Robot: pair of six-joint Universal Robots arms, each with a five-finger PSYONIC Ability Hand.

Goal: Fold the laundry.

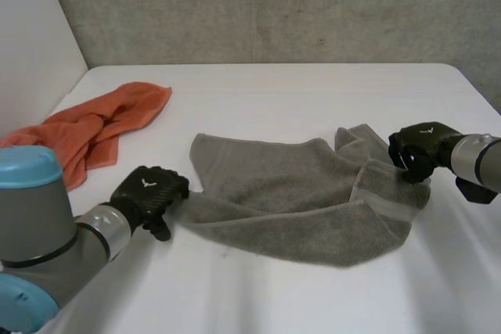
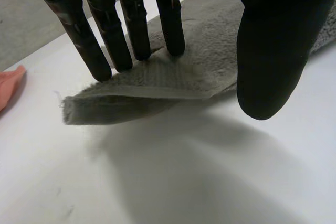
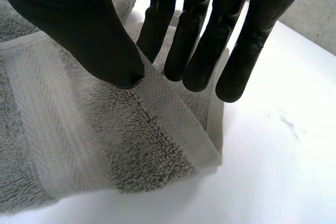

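A grey towel [image 1: 297,193] lies rumpled and partly doubled over in the middle of the white table [image 1: 313,91]. My left hand [image 1: 149,192] is at the towel's left corner. In the left wrist view its straight fingers [image 2: 123,51] rest on top of the towel [image 2: 178,77], with the thumb held apart beside the edge, so this hand is open. My right hand [image 1: 419,150] is at the towel's right corner. In the right wrist view the thumb [image 3: 79,24] and fingers pinch a raised ridge of the towel's hem band [image 3: 163,108].
An orange cloth [image 1: 102,127] lies crumpled at the table's back left, and a bit of that orange cloth [image 2: 8,87] shows beyond my left hand's fingers. A grey wall stands behind the table. Bare tabletop lies in front of and behind the towel.
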